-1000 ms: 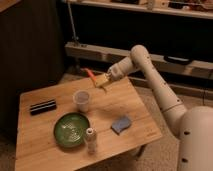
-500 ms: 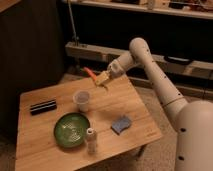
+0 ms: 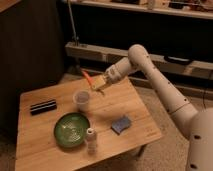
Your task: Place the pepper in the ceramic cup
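camera view. looks down on a wooden table (image 3: 115, 102) filling the lower left of the frame. catches a white arm (image 3: 155, 75) coming in from the lower right corner, bending high at centre right and stretching leftwards over the table's far edge. finds the gripper (image 3: 98, 84) at the arm's end, a little above and left of the frame's centre, in the air over the back part of the table. sees it closed on the pepper (image 3: 87, 76). shows the pepper orange-red and slim, sticking out up and to the left from the gripper, tilted, clear of the table. places the ceramic cup (image 3: 81, 99) upright on the table just below the pepper and slightly left of the gripper, apart from both, mouth up. cannot tell what lies inside the cup. puts a green plate (image 3: 72, 128) below the cup, near the table's front, with a pale shaker (image 3: 90, 138) standing at its lower right rim; cannot tell whether touching. spots a flat black object (image 3: 43, 106) left of the cup, near the table's left side, and a blue sponge (image 3: 121, 124) right of the plate, well apart from the cup. takes in a pale ledge (image 3: 95, 51) and dark shelving across the upper frame behind the table.
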Controlling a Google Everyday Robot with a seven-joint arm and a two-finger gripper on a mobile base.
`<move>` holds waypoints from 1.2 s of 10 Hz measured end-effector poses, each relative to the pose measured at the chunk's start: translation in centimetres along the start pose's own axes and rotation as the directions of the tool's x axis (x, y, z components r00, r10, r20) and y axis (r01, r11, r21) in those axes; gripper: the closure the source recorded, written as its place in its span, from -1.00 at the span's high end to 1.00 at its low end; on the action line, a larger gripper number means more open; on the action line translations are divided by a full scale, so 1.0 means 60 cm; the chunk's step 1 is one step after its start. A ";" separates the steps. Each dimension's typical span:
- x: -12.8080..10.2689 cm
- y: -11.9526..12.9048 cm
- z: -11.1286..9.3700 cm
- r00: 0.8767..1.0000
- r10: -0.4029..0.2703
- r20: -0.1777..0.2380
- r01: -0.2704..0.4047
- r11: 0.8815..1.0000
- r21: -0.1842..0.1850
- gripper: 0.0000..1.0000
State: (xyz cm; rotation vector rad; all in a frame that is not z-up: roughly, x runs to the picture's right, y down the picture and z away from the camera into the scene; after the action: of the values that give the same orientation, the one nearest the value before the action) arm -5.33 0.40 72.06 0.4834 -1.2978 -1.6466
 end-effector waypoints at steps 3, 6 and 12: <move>-0.018 0.016 0.031 0.997 -0.057 -0.043 0.053 0.993 -0.102 -0.66; 0.002 0.023 0.061 0.986 -0.109 -0.125 0.090 0.985 -0.147 -0.66; 0.047 0.037 0.086 0.921 -0.249 -0.300 0.209 0.965 -0.158 -0.66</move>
State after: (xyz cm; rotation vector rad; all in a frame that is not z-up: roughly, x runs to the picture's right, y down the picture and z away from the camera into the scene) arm -9.68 0.77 76.57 0.8147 -0.9216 -1.7425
